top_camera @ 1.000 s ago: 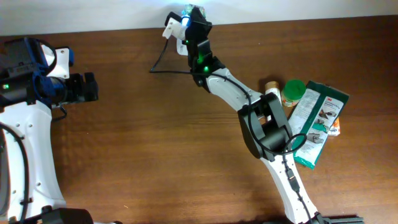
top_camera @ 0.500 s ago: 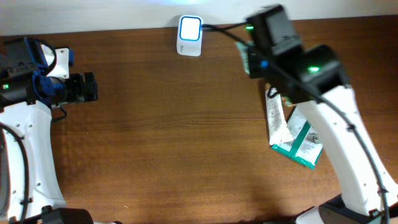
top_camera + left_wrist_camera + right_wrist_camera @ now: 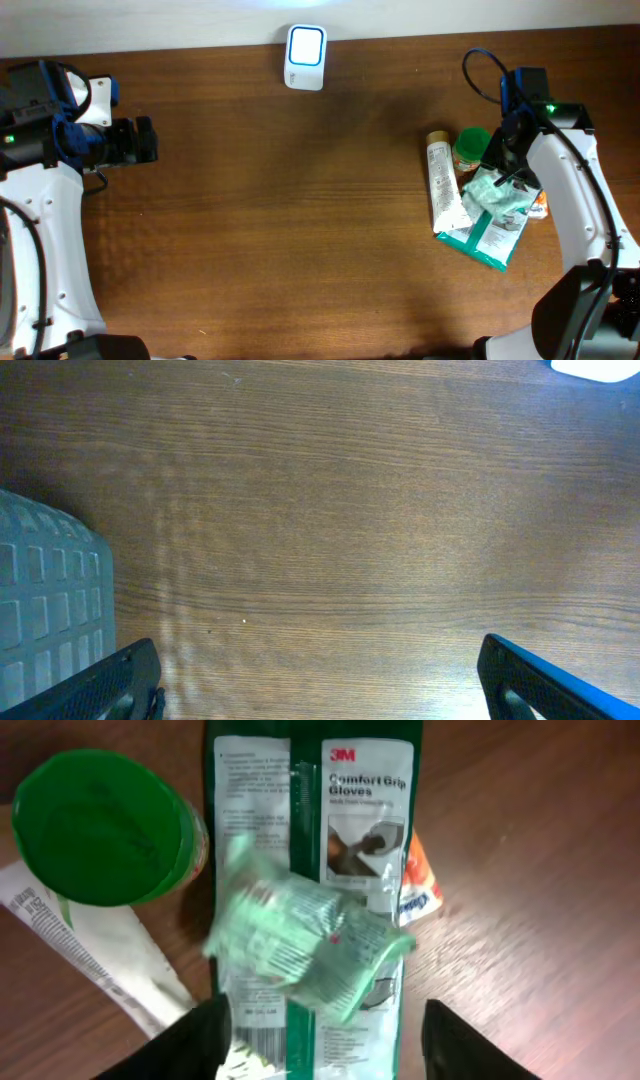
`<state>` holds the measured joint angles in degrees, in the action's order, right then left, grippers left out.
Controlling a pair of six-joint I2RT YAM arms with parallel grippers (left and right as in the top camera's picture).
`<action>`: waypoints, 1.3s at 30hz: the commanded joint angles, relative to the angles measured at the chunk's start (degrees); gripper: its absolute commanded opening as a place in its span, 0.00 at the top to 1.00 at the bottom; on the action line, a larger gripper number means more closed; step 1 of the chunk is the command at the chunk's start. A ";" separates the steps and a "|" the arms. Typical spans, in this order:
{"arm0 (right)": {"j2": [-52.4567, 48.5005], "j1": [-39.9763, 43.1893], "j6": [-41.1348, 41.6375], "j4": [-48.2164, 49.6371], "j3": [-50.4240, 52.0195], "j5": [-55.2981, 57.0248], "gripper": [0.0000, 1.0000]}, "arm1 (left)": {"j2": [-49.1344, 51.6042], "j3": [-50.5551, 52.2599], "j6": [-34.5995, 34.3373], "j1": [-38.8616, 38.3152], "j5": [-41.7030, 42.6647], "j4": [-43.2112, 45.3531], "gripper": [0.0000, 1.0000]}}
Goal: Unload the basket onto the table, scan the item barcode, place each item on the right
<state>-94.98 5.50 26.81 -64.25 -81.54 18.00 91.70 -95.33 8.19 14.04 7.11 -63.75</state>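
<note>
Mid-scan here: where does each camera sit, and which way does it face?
Overhead: above the table, looking straight down; left arm and right arm show.
Left wrist: facing the table; its open jaws at the bottom corners.
Right wrist: looking down on the green-lidded jar and gloves pack; jaws at the bottom.
Shared: overhead and right wrist both show the green-lidded jar and gloves pack.

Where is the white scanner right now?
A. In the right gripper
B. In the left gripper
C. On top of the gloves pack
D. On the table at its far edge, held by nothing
D: the white scanner lies alone at the far edge of the table, while the right gripper is open over the gloves pack and the left gripper is open and empty.
</note>
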 commanded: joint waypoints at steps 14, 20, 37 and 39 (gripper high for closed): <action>52.98 -8.92 -5.55 -28.55 -17.03 -12.07 0.02 | -0.33 -0.22 1.14 0.37 0.61 0.04 0.01; 70.58 -8.37 -24.44 3.08 12.09 -17.07 0.02 | -0.33 -0.22 1.14 0.37 0.61 0.04 0.01; 94.79 -8.44 -24.87 64.43 81.22 -17.35 0.02 | -0.33 -0.22 1.14 0.37 0.61 0.04 0.01; 94.79 -8.48 -24.87 61.09 81.22 -17.38 0.02 | -0.33 -0.22 1.14 0.37 0.61 0.04 0.01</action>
<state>-0.84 -3.05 2.35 -1.08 -0.73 0.14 91.70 -95.33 8.19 14.04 7.11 -63.75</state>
